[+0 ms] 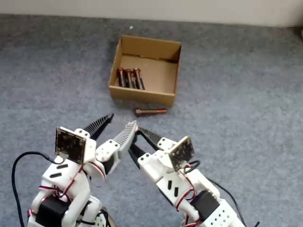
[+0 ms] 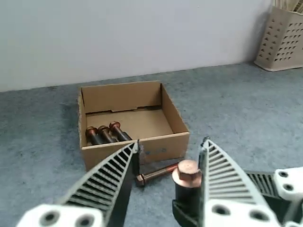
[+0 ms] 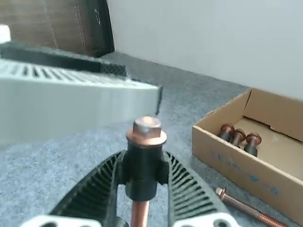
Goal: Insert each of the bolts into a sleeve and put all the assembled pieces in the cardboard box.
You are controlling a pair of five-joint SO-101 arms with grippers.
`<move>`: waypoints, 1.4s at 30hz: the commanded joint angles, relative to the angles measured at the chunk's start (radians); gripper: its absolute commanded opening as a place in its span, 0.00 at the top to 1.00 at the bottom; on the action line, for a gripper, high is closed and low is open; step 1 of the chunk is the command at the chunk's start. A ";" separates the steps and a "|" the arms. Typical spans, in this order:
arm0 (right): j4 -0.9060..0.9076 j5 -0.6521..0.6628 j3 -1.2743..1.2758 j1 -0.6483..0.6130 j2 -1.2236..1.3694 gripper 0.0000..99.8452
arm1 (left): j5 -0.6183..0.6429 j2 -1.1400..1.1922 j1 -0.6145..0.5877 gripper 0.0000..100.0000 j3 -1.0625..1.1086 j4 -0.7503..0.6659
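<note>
Item: one assembled piece, in hand. The right gripper [image 3: 142, 165] is clamped on the black sleeve [image 3: 142, 182] and holds it upright. The copper bolt [image 3: 146, 131] sits in the sleeve, its flanged head on the sleeve's top rim and its shank showing below. The left gripper [image 2: 170, 143] is spread wide and carries nothing. Its fingers stand either side of the bolt head, close to the right gripper, and whether they touch it cannot be told.

The cardboard box [image 1: 142, 94] lies ahead of both grippers with its top open. Three assembled pieces [image 1: 129, 78] lie side by side on the half of its floor towards the left gripper. A loose bolt [image 1: 150, 112] lies on the grey bench [image 1: 236, 94] between the grippers and the box, just short of the near wall.

Step judged: carrying the held piece to the box.

Handling notes:
- The left gripper should probably draw clear first, since its fingers flank the bolt head and could catch it.
- The bolt seems held by its own weight alone, so keep the sleeve head-up in transit or it may slide out.
- Travel high enough to pass over the loose bolt and the near wall.
- Release low, over the bare floor on the right gripper's side, so the piece neither bounces apart nor strikes the three already stored.
</note>
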 commanded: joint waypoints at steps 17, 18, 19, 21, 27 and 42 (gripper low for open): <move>-0.232 0.009 -0.223 0.254 0.282 0.99 | 0.160 0.001 -0.354 0.78 0.045 -0.006; -0.266 0.009 -0.268 0.268 0.358 0.99 | 0.158 0.001 -0.354 0.78 0.045 -0.006; -0.309 0.009 -0.309 0.280 0.443 0.99 | 0.158 0.001 -0.354 0.78 0.047 -0.006; -0.406 0.009 -0.387 0.306 0.621 0.99 | 0.158 0.001 -0.354 0.78 0.056 -0.006; -0.680 0.006 -0.636 0.363 1.167 0.99 | 0.158 0.001 -0.355 0.78 0.071 -0.028; -0.799 0.005 -0.951 0.404 1.883 0.99 | 0.157 -0.001 -0.357 0.78 0.067 -0.028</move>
